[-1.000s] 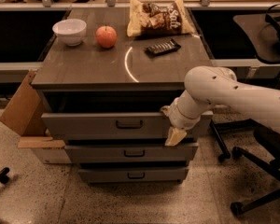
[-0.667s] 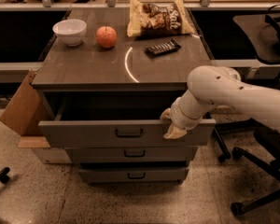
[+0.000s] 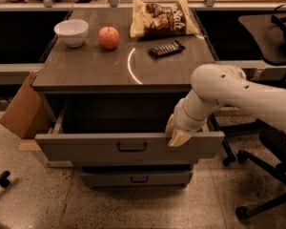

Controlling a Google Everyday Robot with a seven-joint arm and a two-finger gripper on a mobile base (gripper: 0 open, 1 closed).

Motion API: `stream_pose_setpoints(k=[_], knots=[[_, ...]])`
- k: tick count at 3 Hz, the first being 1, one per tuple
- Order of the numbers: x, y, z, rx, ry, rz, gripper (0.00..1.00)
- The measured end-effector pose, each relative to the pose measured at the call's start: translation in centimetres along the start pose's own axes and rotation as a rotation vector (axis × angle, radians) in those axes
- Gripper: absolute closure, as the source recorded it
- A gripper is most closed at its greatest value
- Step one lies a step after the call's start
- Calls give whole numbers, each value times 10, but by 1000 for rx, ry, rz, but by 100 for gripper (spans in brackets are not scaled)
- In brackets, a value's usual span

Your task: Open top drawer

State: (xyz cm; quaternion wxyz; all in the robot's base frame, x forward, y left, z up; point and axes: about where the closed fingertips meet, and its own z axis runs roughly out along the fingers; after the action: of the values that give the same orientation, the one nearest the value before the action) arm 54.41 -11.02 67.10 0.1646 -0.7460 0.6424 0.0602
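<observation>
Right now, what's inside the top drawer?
The top drawer is pulled out; what shows of its inside is dark, no item visible. The floor near the front is hidden by the drawer front, and the gripper, at the front's top edge, covers the right part.

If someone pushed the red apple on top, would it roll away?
Probably, yes: the apple is round and sits on a flat, smooth-looking cabinet top, so a nudge could send it rolling. It looks firm, so it likely wouldn't squash. The gripper is down at the front edge of the open top drawer, away from it.
</observation>
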Motion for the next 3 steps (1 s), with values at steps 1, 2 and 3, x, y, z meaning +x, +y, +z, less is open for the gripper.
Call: stream_pose_setpoints(k=[1, 2, 3], knots=[[0, 0, -1, 0, 0, 0, 82], [-1, 1, 1, -3, 0, -1, 58], [-1, 1, 2, -5, 0, -2, 35]])
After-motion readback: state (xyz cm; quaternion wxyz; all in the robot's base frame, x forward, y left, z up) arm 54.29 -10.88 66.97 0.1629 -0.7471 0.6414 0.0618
